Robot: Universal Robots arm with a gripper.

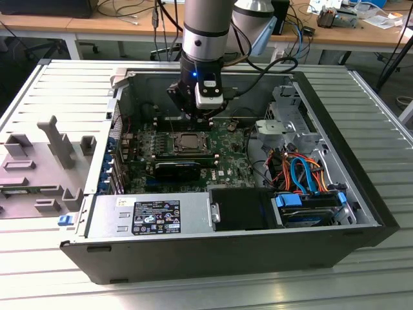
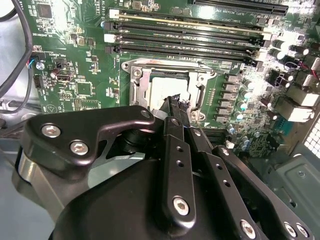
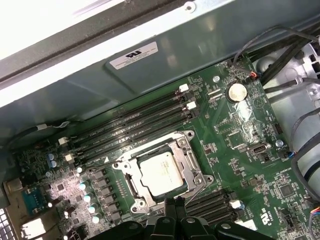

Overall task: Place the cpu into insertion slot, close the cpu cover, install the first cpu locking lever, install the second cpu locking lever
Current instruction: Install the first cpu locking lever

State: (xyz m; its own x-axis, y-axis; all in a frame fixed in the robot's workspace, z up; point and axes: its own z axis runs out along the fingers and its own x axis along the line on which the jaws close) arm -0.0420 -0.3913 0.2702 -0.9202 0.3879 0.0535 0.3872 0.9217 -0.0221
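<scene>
In the exterior view the arm reaches down into an open case [image 1: 193,252] that lies on the ribbed table [image 1: 381,110]. Its pincer [image 1: 199,118] hangs just above the board [image 1: 226,158], at the far edge of the slot [image 1: 173,146], where the cpu [image 1: 188,141] sits as a pale square. In the second wrist view the pincer [image 2: 176,106] looks closed, tips together, with nothing visibly gripped. It sits low in front of the cpu [image 2: 165,86], near an edge of the cover [image 2: 137,89] that faces a bank of memory slots [image 2: 185,30]. In the first wrist view the cpu [image 3: 161,172] lies flat and square in its seat. The cover [image 3: 196,167] appears to be down around it, with the chip showing through the cut-out, and the pincer [image 3: 175,207] is just beside the frame, apart from the chip. I judge that the chip is placed, the cover is closed and the work now concerns a locking lever. I cannot tell whether either lever is hooked. To do this well, the closed tips should bear only on the lever's end, never on the chip or the frame. The push should be slow, down and then sideways so the wire slides under its catch. The tips should stay clear of the memory slots and the small parts around the socket.
</scene>
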